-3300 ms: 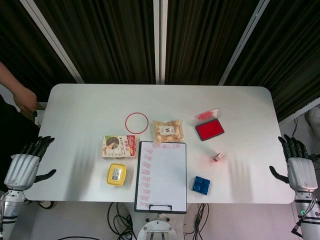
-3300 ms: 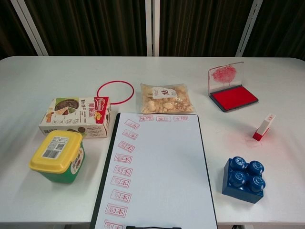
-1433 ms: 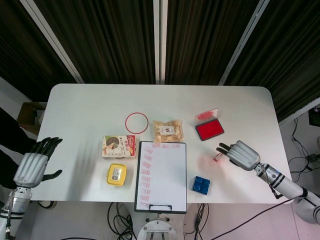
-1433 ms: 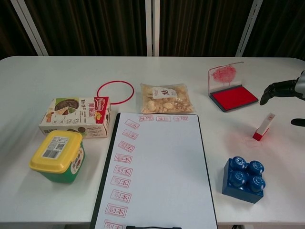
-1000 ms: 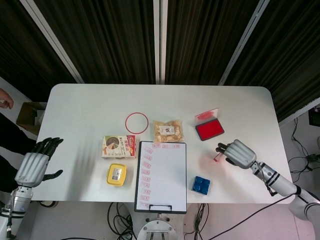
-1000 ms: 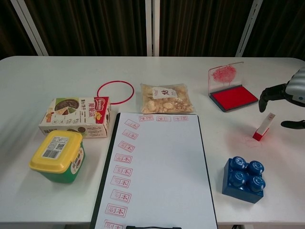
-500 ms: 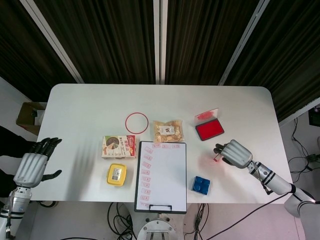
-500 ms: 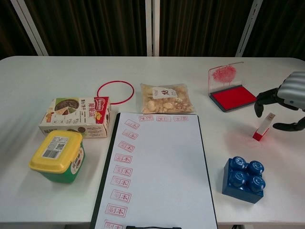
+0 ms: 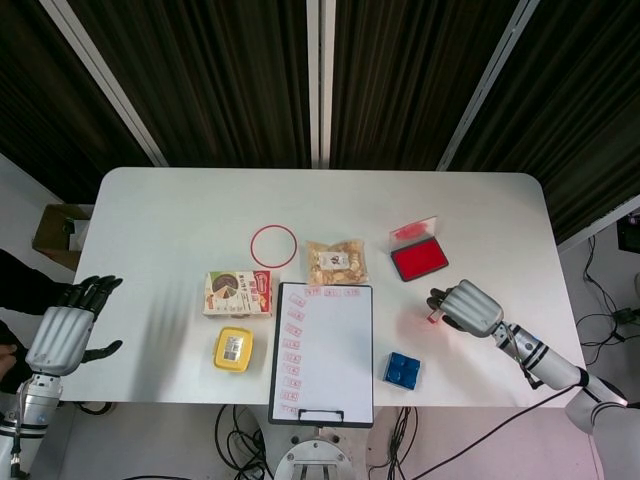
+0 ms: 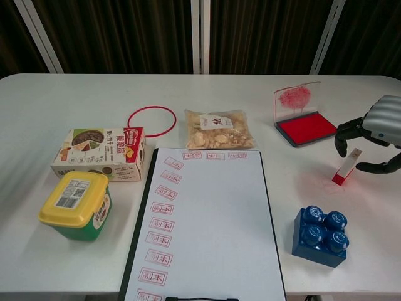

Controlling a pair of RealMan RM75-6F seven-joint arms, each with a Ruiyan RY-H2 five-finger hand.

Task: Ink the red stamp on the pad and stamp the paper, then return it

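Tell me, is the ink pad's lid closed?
No, the ink pad lies open in the chest view, its clear lid standing up behind the bare red pad.

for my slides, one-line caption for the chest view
Right hand poised around the small red-and-white stamp beside the open red ink pad.

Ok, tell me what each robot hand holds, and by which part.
Nothing yet. The right robot hand brackets the red stamp without gripping it; the left robot hand is open, off the table.

Clipboard bottom cut off by frame (chest view); stamped characters illegible overhead.
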